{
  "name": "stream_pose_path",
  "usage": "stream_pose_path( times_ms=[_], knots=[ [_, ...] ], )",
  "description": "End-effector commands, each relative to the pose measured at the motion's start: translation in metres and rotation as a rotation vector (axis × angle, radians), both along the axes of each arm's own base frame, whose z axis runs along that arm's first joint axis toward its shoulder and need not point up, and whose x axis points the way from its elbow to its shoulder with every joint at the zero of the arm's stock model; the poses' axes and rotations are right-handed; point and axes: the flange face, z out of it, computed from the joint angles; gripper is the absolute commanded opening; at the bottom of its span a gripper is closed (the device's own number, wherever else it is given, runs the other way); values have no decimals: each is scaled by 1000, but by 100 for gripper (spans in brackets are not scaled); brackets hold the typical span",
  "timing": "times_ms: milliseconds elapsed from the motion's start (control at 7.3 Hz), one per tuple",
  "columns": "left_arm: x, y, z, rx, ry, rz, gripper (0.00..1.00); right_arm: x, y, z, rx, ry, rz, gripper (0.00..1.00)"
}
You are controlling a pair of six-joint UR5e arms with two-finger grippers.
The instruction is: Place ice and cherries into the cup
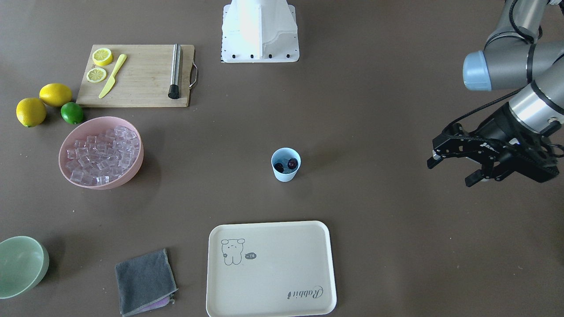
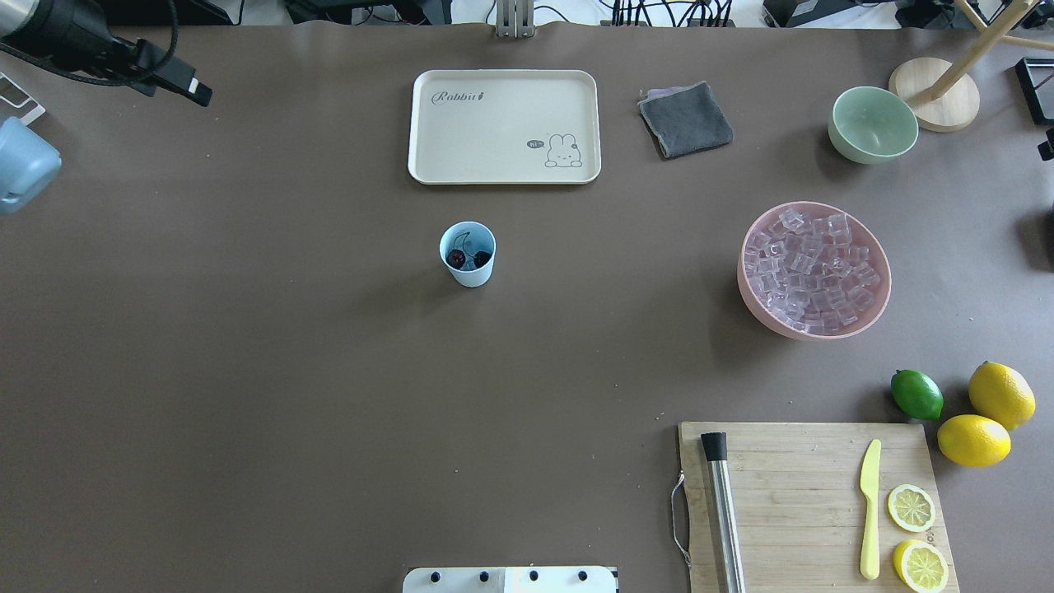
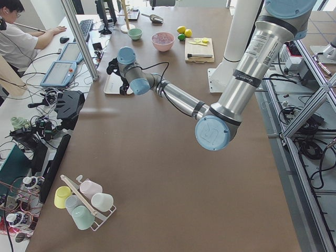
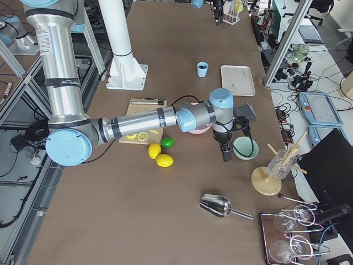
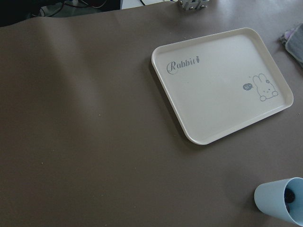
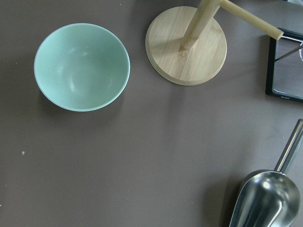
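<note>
1. Tool state, left: my left gripper (image 1: 449, 174) hangs above the left end of the table (image 1: 374, 132). Its jaws are spread wide with nothing between them.
2. Tool state, right: my right gripper (image 4: 225, 153) shows only in the side view, over the right end of the table just beside the green bowl (image 6: 83, 71). It is spread wide.
3. Cup: the cup (image 1: 286, 174) stands upright near the middle of the table, between my base and the tray (image 1: 273, 281) at the far edge.
4. Cherries: the cherries (image 1: 292, 164) already lie inside the cup. I cannot tell whether any cube lies beneath them.
5. Ice: the ice (image 1: 101, 152) is heaped in the pink bowl (image 1: 132, 172) toward the right end of the table, well apart from the cup.
6. Handling, ice: I judge the cubes light, hard and smooth, so likely to slip. Take one from the top of the heap, with the pads on two opposite flat faces and never on corners.
7. Alternative: a metal scoop (image 6: 265, 203) lies near the right end of the table. I would hold it by the handle, which is stiff.
8. Handling, cup: I judge it light and easily tipped, so release the cubes low over the rim without touching it.
</note>
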Motion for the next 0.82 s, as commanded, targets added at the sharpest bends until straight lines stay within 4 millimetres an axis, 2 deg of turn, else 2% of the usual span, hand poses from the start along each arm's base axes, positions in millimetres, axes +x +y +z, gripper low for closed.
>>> stream_pose_path(
  times_ms=[0,137,274,411,548,685],
  knots=[
    [-70,-10,48,-63,-96,-24,98,-1,2,-4,3,-17,-6,100],
    [-100,-9,84,-98,-167,-23,98,-4,1,-14,14,-48,-19,100],
    [-117,-16,109,-123,-280,-83,98,-3,2,-19,29,-45,-23,100],
    [-125,-14,134,-156,-340,-113,98,-1,9,-26,50,-43,-22,100],
    [-142,-15,155,-200,-351,-136,98,2,19,-27,71,-41,-25,100],
    [-148,-14,175,-249,-356,-147,98,3,29,-13,82,-38,-26,100]
  ],
)
